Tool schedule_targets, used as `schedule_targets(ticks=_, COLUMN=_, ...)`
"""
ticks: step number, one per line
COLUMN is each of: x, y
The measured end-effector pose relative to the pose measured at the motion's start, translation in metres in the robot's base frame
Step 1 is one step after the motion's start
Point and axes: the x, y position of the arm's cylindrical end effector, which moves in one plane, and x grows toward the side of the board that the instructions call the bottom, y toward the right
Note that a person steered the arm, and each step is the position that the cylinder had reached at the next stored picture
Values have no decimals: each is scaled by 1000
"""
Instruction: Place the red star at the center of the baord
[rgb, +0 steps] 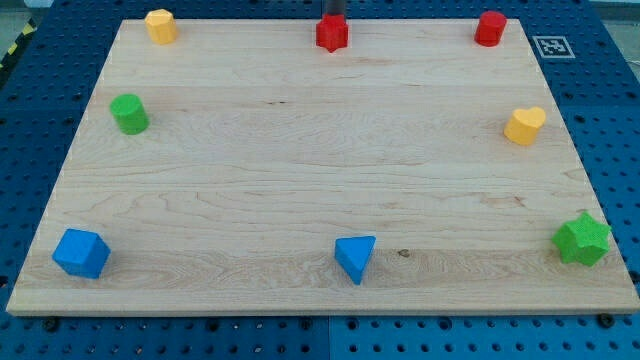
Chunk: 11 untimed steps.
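Observation:
The red star (332, 33) sits at the top edge of the wooden board (320, 170), about midway across. My tip (333, 14) is right behind the star at the view's top, touching or almost touching it. Only a short dark stub of the rod shows. The star is far above the board's middle.
A yellow block (160, 25) at top left, a red cylinder (490, 28) at top right, a green cylinder (129, 113) at left, a yellow heart (524, 125) at right. A blue cube (81, 252), a blue triangle (355, 257) and a green star (582, 239) lie along the bottom.

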Motion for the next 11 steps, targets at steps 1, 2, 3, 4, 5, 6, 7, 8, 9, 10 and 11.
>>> schedule_targets(ticks=1, x=16, y=-7)
schedule_targets(ticks=2, x=26, y=-26)
schedule_targets(ticks=3, x=26, y=-27)
schedule_targets(ticks=4, x=28, y=-27)
schedule_targets(ticks=5, x=63, y=-7)
schedule_targets(ticks=6, x=110, y=35)
schedule_targets(ticks=7, x=137, y=52)
schedule_targets(ticks=8, x=123, y=28)
schedule_targets(ticks=9, x=109, y=-16)
schedule_targets(ticks=10, x=122, y=-15)
schedule_targets(ticks=11, x=139, y=-11)
